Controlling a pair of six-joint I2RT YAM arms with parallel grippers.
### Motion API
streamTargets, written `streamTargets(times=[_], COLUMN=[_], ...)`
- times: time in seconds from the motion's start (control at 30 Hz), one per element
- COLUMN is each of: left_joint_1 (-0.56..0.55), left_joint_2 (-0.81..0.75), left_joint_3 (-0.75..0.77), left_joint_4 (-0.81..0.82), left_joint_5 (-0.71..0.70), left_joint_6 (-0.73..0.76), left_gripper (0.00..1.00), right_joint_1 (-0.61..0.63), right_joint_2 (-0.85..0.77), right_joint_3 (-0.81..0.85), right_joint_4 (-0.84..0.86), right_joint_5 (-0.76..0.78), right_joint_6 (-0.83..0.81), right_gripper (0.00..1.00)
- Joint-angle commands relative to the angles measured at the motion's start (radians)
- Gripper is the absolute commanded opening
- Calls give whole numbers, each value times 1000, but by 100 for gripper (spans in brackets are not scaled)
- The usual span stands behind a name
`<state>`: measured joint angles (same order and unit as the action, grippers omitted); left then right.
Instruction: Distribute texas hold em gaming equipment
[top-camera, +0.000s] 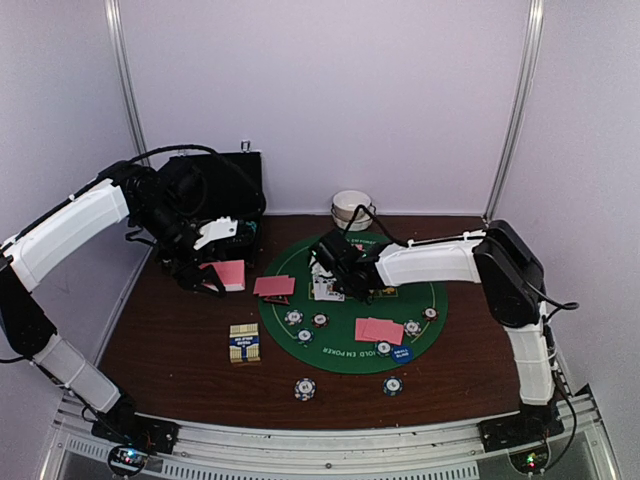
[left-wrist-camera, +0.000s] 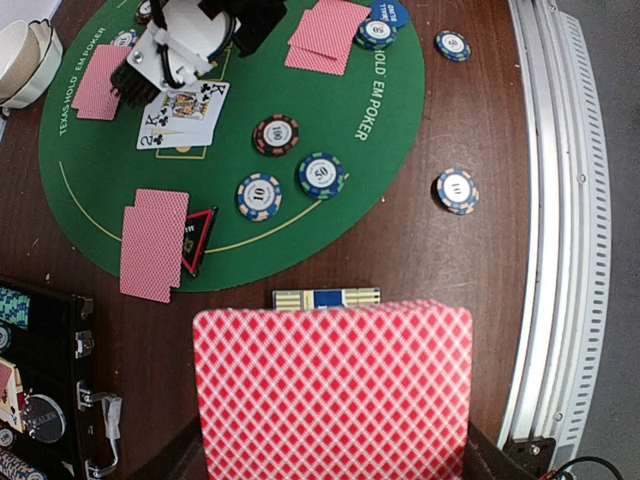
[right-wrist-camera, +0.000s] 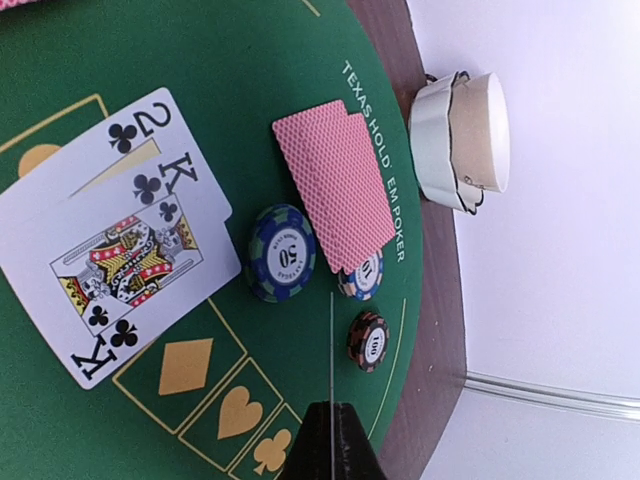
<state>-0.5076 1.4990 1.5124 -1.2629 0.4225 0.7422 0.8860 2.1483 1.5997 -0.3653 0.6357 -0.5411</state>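
At the near edge of the counter (top-camera: 180, 370), two striped chips (top-camera: 304, 388) lie off the green mat (top-camera: 345, 362), with a card box (top-camera: 244, 343) to their left. Farther in, we see the left tool (top-camera: 215, 278) clamped on a pink-backed card (left-wrist-camera: 335, 390), or perhaps several stacked; we cannot tell which. It holds the card above the bare wood left of the mat. We judge that grip the first risk. The hold seems to be only at the two sides, so a quick swing could let the card slide or fan out and drop short of its seat. Just beyond, a face-down pair (left-wrist-camera: 153, 243) touches the red triangle button (left-wrist-camera: 197, 238), and a low pass could drag both out of place. At the mat's middle the right tool (top-camera: 328, 275) hangs over the face-up two and king (right-wrist-camera: 120, 240). It is shut, and nothing shows in its hold. If it drops, it could shove those cards. Both arms reach over the same counter, so they could collide. At the back stand the white bowl (top-camera: 352, 208) and the black case (top-camera: 215, 180).
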Motion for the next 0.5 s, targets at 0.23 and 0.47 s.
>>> streamTargets(times=[0.23, 0.47], left_joint_1=[0, 0], left_joint_2=[-21, -21], left_joint_3=[3, 2], left_joint_4=[14, 14], left_joint_5=[4, 8], left_joint_6=[5, 5], left_gripper=[22, 22], right_joint_1=[30, 49], right_joint_2=[85, 62], right_joint_3=[8, -12], right_joint_4=[59, 11], right_joint_5=[21, -34], right_joint_6=[-71, -26], right_gripper=[17, 43])
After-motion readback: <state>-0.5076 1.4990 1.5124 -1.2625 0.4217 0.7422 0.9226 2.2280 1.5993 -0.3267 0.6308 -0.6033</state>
